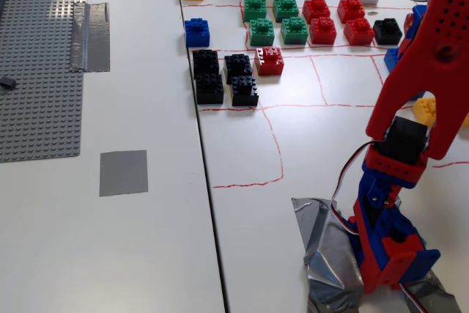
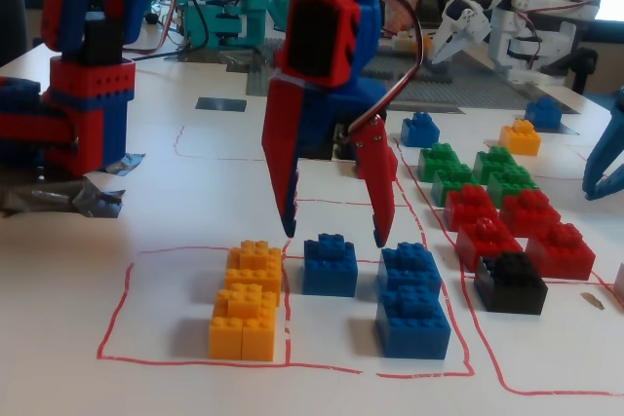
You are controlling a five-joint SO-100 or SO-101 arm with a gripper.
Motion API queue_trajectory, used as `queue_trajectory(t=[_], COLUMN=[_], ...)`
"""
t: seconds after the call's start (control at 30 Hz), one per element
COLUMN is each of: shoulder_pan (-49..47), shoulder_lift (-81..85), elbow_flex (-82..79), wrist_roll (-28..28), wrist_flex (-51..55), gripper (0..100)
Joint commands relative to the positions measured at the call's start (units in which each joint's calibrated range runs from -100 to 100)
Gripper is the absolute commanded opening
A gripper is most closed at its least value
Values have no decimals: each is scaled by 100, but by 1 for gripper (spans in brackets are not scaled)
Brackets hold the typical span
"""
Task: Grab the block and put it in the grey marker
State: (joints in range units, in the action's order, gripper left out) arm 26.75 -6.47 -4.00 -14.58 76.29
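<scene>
in a fixed view the block (image 2: 330, 265) sat on the table (image 2: 185, 202) inside the drawn pen (image 2: 127, 280) — the two yellow bricks (image 2: 247, 311), one behind the other, just to its left, another two bricks, blue, in a row just to its right. the gripper (image 2: 334, 237) hung above the block, one finger either side, apart from it. behind the block lay the brick cluster (image 2: 336, 135). in a fixed view the grey marker (image 1: 123, 172) lay left of the table seam (image 1: 209, 203), below the studded baseplate (image 1: 40, 56) — well apart from the arm base (image 1: 388, 243).
</scene>
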Motion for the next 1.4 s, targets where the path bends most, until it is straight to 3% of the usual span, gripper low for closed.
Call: queue_trajectory(t=[0.0, 1.37], shoulder_pan=[-113, 161], shoulder_lift=[168, -121], elbow_flex=[500, 173], wrist_roll=[63, -54], wrist_flex=[-72, -7], gripper=[28, 27])
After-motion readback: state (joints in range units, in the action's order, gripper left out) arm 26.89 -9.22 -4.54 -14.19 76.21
